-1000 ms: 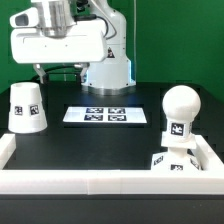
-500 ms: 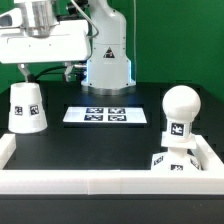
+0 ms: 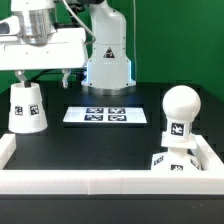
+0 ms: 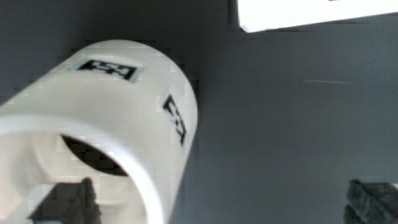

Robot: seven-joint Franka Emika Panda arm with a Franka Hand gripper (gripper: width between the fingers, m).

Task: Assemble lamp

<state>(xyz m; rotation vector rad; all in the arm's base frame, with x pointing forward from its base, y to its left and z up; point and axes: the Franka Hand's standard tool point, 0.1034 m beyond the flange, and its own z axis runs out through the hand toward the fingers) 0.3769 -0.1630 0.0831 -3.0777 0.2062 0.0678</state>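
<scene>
Closest in the exterior view is a low white wall (image 3: 100,182) that runs along the front of the black table (image 3: 100,140). Just behind it, on the exterior view's right, the many-sided white plastic base block (image 3: 172,163) sits in the corner. The white plastic bulb with the round top (image 3: 180,115) stands up on that block, with a small black-and-white tag on its stem.

Farther back, in the middle of the table, lies the marker board (image 3: 107,116), flat and alone.

On the exterior view's left stands the white plastic cup-shaped shade (image 3: 27,106). Its narrow end is up and its wide end is on the table. It is well apart from the bulb.

Right above the shade hangs the robot's two-finger gripper (image 4: 222,205). In the wrist view the shade (image 4: 107,130) fills much of the picture, with one dark finger (image 4: 68,203) in front of it and the other finger off to the side. The fingers are spread wide and hold nothing.

I think the next job is to go down and grab the shade. The shade gets thinner toward the top, so it could slip out of the fingers if they pinch too high. If the arm is not lined up, a finger could bump the top and knock the shade over.

Farthest back is the big white robot stand (image 3: 108,60).
</scene>
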